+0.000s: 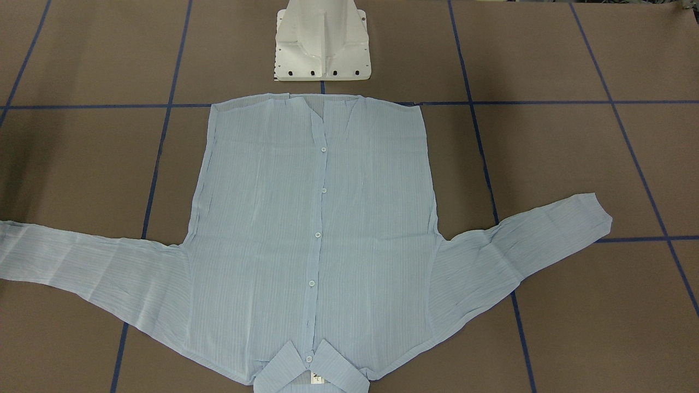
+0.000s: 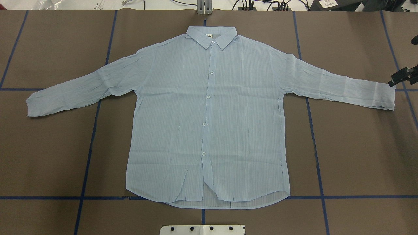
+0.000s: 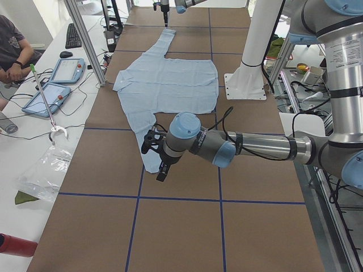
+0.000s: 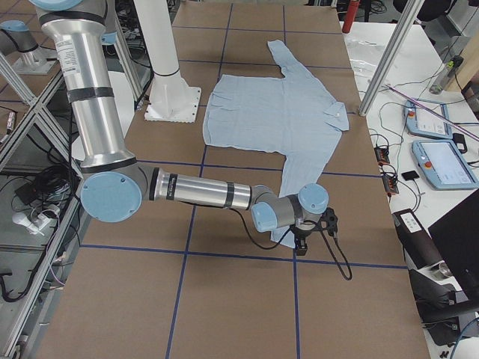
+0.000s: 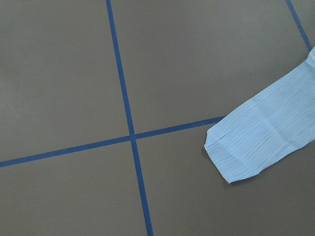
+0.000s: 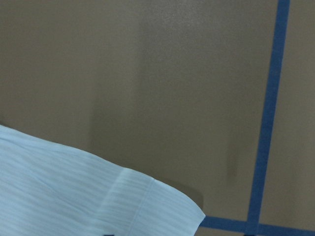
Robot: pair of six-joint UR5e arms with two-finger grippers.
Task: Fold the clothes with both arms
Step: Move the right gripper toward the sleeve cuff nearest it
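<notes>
So the shirt [image 2: 209, 114] is laid out flat and face up on the table [image 2: 359, 147], buttoned down the front. Both sleeves are spread wide and the body is stretched out between the two grippers. The collar is pointed away from the pedestal [image 1: 322, 43] and the hem is set close to it. A few wrinkles can be seen near the hem, and nothing's been folded yet.

The left gripper [image 3: 161, 174] is pointed down from well above the table, out past the left cuff [image 5: 251, 147]. In its wrist view that cuff is seen lying flat, off to one side, near a crossing of blue tape [image 5: 132, 137]. It's released, though it's only caught by the side camera.

The right gripper [image 4: 301, 247] is hung fingers-down just at the tip of the other sleeve. The right cuff [image 6: 147, 206] is caught in the bottom corner of its wrist view, lying flat. It's still open, not clenched yet.

Off past the left gripper, a person [image 3: 11, 45] is seated at a side bench with two tablets [image 3: 68, 71].
</notes>
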